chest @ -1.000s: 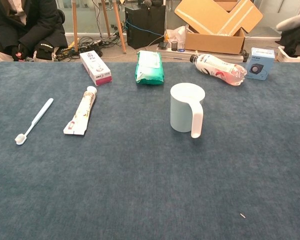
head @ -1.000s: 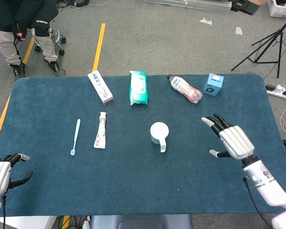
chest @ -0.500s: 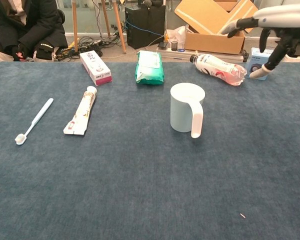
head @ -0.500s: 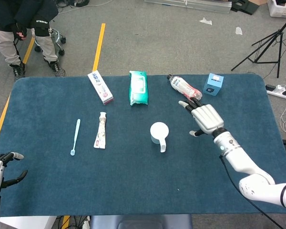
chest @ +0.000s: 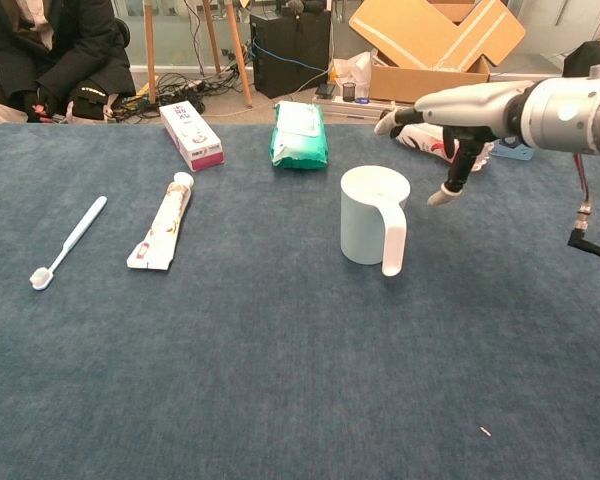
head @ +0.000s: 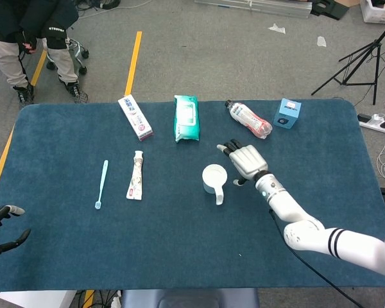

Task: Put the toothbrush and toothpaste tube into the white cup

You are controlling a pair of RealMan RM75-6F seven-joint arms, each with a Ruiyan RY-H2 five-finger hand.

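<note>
A white cup (head: 213,179) (chest: 371,217) stands upright mid-table, its handle toward the near edge. The light blue toothbrush (head: 101,184) (chest: 68,243) lies at the left, and the toothpaste tube (head: 136,174) (chest: 161,222) lies just right of it. My right hand (head: 244,160) (chest: 454,114) hovers open just right of the cup, fingers spread, holding nothing. Only part of my left hand (head: 1,226) shows, at the near left edge in the head view; the fingers are apart and empty.
Along the far edge lie a toothpaste box (head: 135,117), a green wipes pack (head: 185,117), a plastic bottle (head: 248,119) and a small blue box (head: 287,113). A person (head: 25,38) sits beyond the far left corner. A tripod (head: 362,61) stands at the far right.
My right hand has swept left across the table, from the right side to just beside the cup. My left hand has barely moved. Nothing on the table moved.
</note>
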